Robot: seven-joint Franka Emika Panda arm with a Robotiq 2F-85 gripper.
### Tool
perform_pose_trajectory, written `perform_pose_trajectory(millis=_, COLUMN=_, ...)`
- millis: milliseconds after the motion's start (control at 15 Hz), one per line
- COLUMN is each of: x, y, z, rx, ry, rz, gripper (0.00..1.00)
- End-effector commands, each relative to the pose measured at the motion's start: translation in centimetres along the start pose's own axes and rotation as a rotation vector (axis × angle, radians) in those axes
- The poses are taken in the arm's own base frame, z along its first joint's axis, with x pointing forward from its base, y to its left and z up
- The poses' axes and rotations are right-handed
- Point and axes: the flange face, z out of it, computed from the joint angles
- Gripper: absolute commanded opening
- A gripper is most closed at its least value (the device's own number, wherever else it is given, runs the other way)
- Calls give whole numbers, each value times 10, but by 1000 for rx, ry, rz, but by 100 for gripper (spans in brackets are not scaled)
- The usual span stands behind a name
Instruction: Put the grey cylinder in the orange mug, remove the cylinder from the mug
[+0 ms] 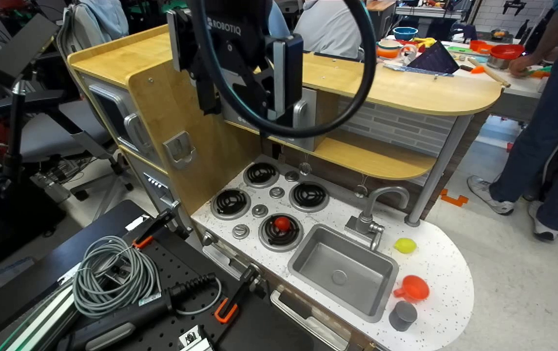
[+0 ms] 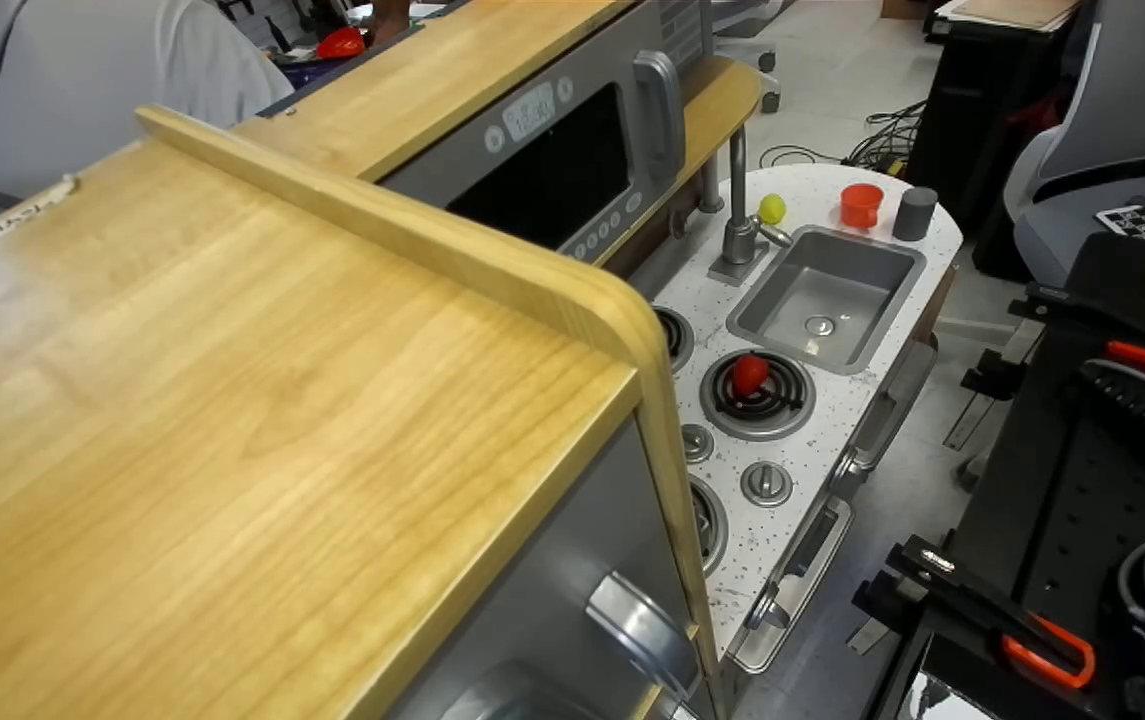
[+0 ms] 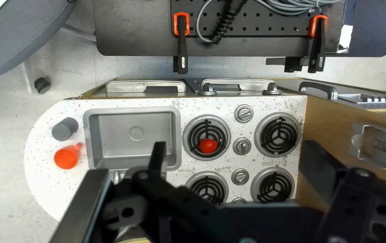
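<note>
The grey cylinder [image 1: 403, 317] stands upright on the white counter [image 1: 442, 273], at the rounded end beside the sink. It also shows in an exterior view [image 2: 915, 215] and in the wrist view [image 3: 64, 129]. The orange mug [image 1: 414, 288] stands upright close beside it, its handle toward the sink; it shows too in an exterior view [image 2: 860, 206] and the wrist view [image 3: 66, 159]. The cylinder is outside the mug. My gripper [image 1: 232, 61] is open and empty, high above the stove end, far from both. The wrist view shows its spread fingers [image 3: 238, 163].
The grey sink [image 1: 303, 239] has a faucet [image 1: 369, 214] behind it. A lemon [image 1: 405, 245] lies near the mug. A red ball-like thing [image 1: 282, 224] rests on a burner. A wooden shelf [image 1: 381, 161] and side panel [image 1: 201, 141] rise around the counter.
</note>
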Motion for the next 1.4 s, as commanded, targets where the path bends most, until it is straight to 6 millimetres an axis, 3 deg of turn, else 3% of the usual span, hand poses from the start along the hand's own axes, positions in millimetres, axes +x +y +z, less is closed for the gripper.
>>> perform_pose_trajectory(millis=0, x=20, y=35, z=15, rx=-11, ry=28, rz=54, gripper=100)
perform_pose_trajectory(millis=333, x=48, y=103, z=74, rx=-72, ry=97, rz=93, gripper=100)
perform_pose_trajectory(millis=733, x=63, y=179, z=155, rx=-104, ry=47, rz=70, gripper=100)
perform_pose_trajectory(millis=1133, x=67, y=265, z=208, rx=-104, ry=-58, rz=31, gripper=100)
perform_pose_trajectory(millis=1333, x=70, y=300, z=225, rx=-102, ry=-81, rz=18, gripper=100)
